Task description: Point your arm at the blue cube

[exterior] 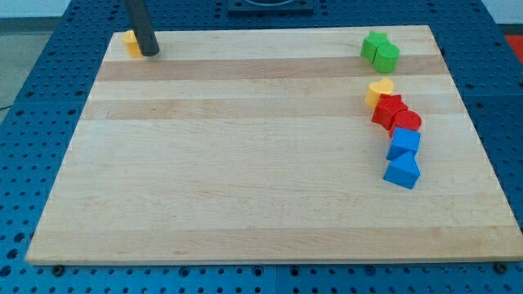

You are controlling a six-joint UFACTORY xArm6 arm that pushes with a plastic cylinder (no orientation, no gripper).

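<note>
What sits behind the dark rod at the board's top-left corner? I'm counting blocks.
A small yellow block shows beside my tip; the rod covers its right part, hiding its shape.

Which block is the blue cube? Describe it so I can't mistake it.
Look at the wooden board's right side, where blocks run down in a line. The blue cube sits just below the red blocks; the lower blue block looks wedge-shaped.
</note>
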